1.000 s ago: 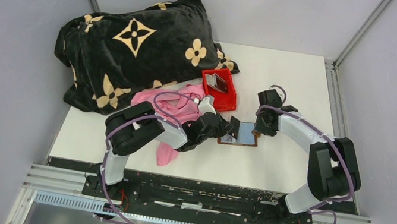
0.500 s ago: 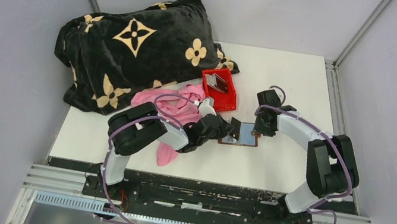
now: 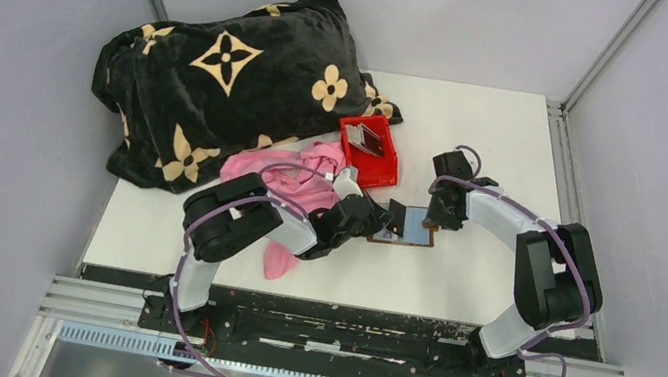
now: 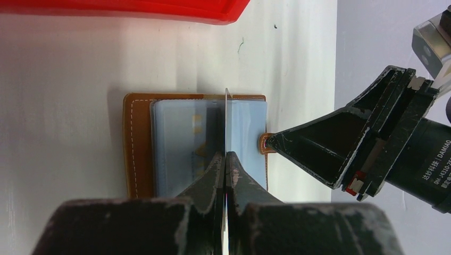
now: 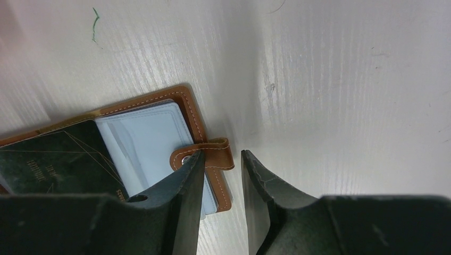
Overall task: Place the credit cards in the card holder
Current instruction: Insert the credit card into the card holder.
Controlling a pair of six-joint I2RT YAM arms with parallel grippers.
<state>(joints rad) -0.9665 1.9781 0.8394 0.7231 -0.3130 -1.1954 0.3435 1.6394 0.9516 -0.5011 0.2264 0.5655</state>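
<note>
The brown card holder lies open on the white table, pale clear pockets up; it also shows in the left wrist view and the right wrist view. My left gripper is shut on a thin dark credit card, held edge-on over the pockets. In the right wrist view this card covers the holder's left part. My right gripper is open, one finger on the holder's snap tab strap. More cards lie in the red bin.
The red plastic bin stands just behind the holder; its rim shows in the left wrist view. A pink cloth lies under my left arm. A black flowered blanket fills the back left.
My left arm has shifted slightly, still holding the card over the holder. My right gripper stays at the strap.
</note>
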